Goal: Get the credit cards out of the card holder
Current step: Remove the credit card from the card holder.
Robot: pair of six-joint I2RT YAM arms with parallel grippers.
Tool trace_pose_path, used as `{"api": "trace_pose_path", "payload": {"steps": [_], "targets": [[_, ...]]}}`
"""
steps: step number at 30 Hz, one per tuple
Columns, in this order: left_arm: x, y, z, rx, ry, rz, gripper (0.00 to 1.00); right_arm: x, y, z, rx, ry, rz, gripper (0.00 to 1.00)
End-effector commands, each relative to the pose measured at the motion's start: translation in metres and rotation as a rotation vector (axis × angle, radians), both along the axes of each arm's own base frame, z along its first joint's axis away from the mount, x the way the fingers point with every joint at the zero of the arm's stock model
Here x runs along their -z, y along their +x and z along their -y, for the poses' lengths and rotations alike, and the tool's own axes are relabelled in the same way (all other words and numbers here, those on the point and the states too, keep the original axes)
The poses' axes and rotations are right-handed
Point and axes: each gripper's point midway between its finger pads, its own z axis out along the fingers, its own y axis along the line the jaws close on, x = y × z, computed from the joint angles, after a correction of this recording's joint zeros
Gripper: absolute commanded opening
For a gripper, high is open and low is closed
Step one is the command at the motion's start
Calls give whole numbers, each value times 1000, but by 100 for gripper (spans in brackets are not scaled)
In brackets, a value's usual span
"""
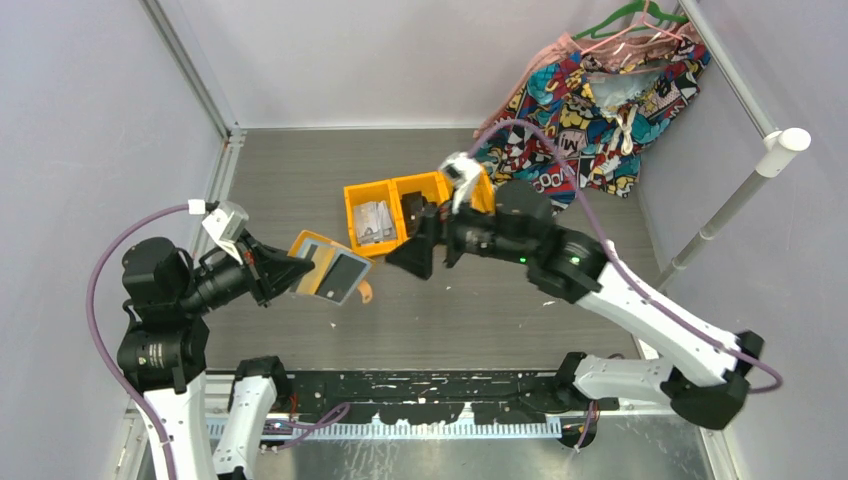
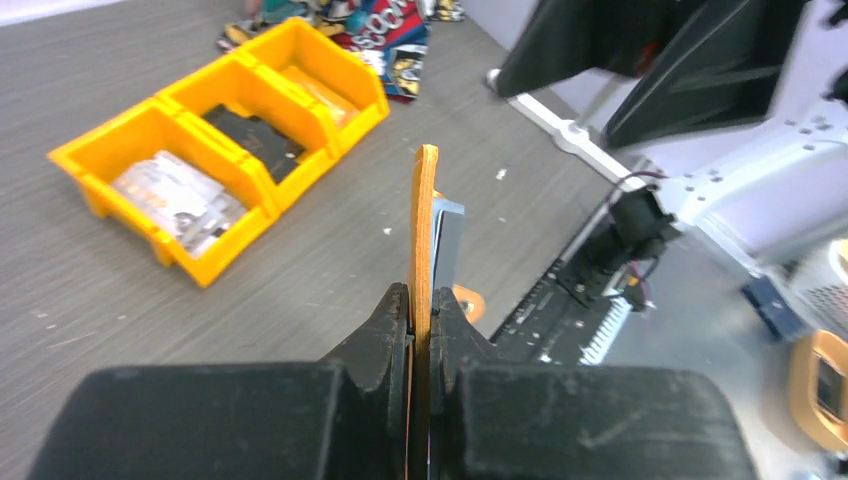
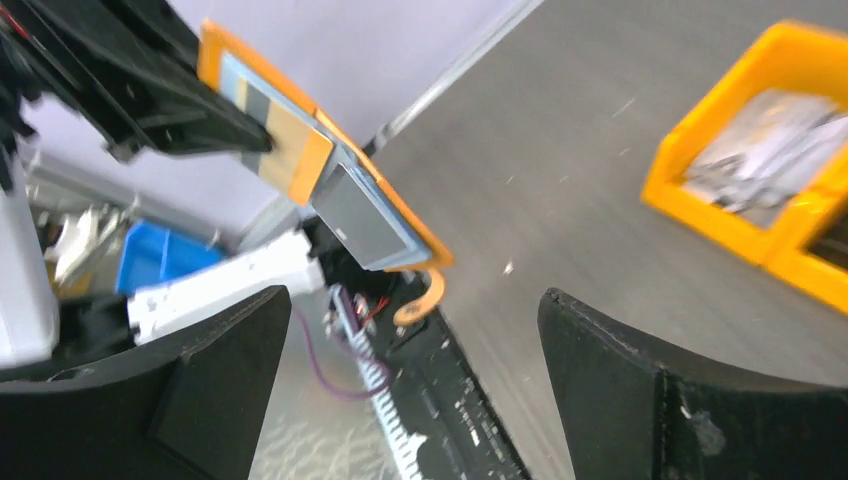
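The left gripper (image 1: 288, 272) pinches the orange card holder (image 1: 312, 256) by its edge, held above the table's (image 1: 480, 320) left half; a grey card (image 1: 346, 276) sits in its pocket. The right gripper (image 1: 412, 262), jaws spread, faces it nearby

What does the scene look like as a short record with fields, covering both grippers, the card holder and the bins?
Left gripper: shut on the flat orange book-like card holder, held above the table
Right gripper: open, facing the holder, not touching
Card: dark grey flat card showing on holder's inner face
Bins: orange plastic trays, holding pale papery bundle and black object
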Motion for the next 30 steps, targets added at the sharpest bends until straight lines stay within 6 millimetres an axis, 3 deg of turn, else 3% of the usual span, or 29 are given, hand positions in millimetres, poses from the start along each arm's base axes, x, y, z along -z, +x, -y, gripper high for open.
{"api": "trace_pose_path", "payload": {"steps": [1,3,7,10,15,23,30], "targets": [[-13,22,-19,-164,41,129,0,-73,19,46,225,153,135,100],[-13,24,-22,-188,45,139,0,-86,16,42,212,207,104,99],[-13,28,-20,-200,-3,91,0,-95,-5,-1,72,333,-36,79],[-14,29,-16,-184,-59,41,0,-93,-31,-41,-43,388,-116,74],[-28,21,-1,-99,-185,-45,0,-78,-37,-75,-138,465,-248,68],[-49,5,14,19,-307,-141,0,-58,-28,-76,-112,457,-272,61],[-56,-1,20,66,-368,-203,0,-77,-30,-71,-164,543,-272,55]]}}
